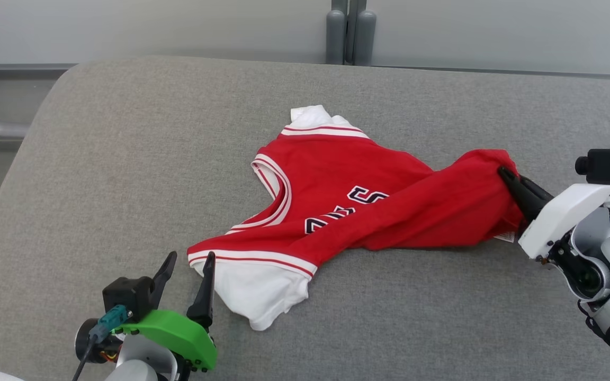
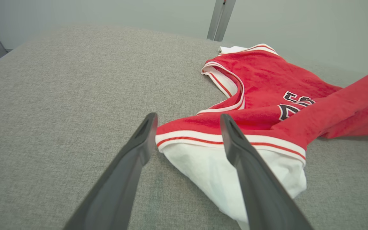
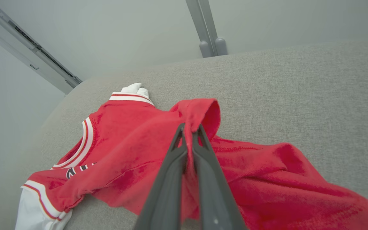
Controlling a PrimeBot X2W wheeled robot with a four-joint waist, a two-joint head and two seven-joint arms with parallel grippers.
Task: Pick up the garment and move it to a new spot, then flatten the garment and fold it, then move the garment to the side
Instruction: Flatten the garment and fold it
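**Grey padded surface** point(image 1: 125, 159): wide and fabric-covered, with a rounded far-left corner. It bears the garment.

**Garment** point(image 1: 347, 180): red jersey with white-and-red trim and dark lettering. It lies crumpled at the middle of the surface, its body twisted toward the right.

**Right gripper** point(image 1: 506, 173): fingers pressed together, pinching a fold of red cloth at the garment's right end.

**Left gripper** point(image 1: 191, 257): fingers spread apart, holding nothing. The tips are at the edge of the near white sleeve point(image 1: 252, 291); whether they touch it is unclear.
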